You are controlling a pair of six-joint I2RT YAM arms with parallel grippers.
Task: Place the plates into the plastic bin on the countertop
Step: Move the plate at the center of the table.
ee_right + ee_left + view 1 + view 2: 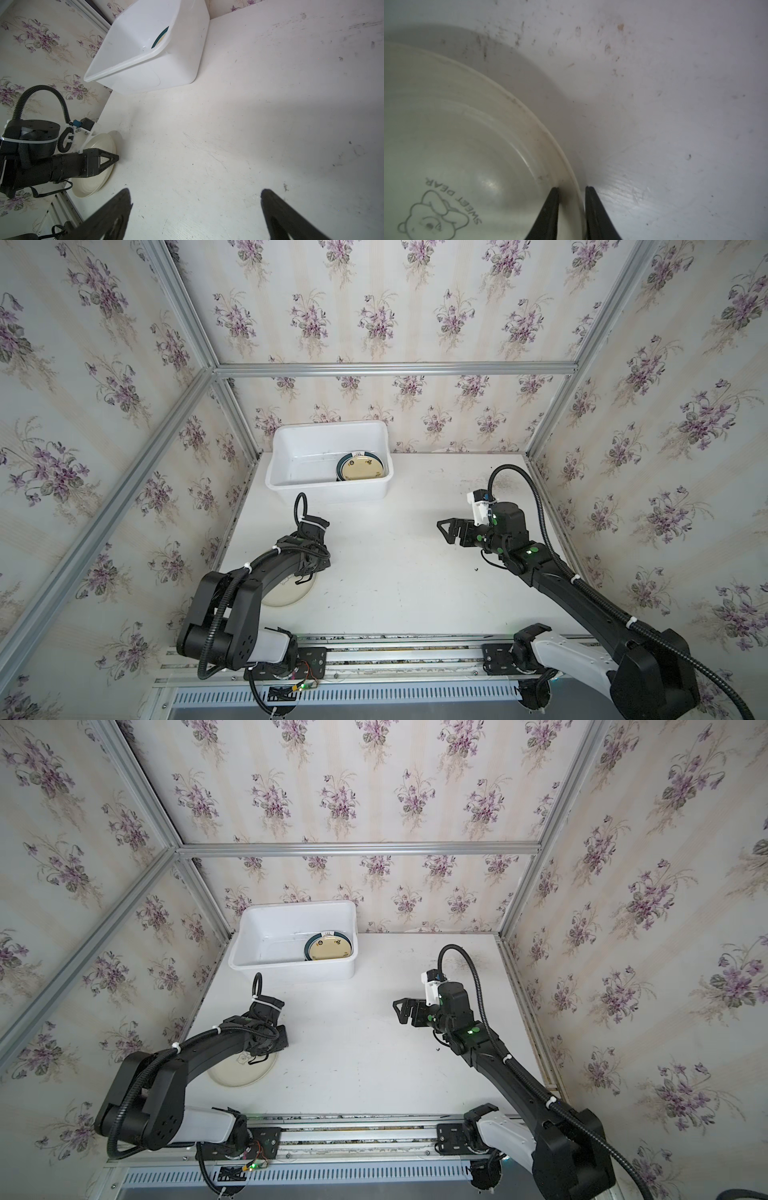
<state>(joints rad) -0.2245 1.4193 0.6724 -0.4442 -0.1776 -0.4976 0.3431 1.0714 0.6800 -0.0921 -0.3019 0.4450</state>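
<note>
Found a cream plate (286, 595) lying on the countertop (415, 572), toward its left front and well apart from the plastic bin (328, 491), with much of it covered by the left arm in both top views. Read a printed bear outline and the words SWEET DEAR on its face in the left wrist view. Saw the left gripper (572, 188) pointed down at the plate's edge with jaws drawn narrow, one finger (550, 212) inside the rim and the other outside it over the bare white surface, the rim passing between them. Could not tell whether the pads actually pressed on the rim. Saw the plastic bin standing at the back left of the countertop, close to the flowered wall, with a green-rimmed plate (365, 469) resting in its right end. Looked like more than one stacked there, but could not be sure. Noted the right gripper (446, 531) held above the right half of the countertop, aimed toward the middle, jaws spread wide and holding nothing, well apart from both the cream plate and the bin.
</note>
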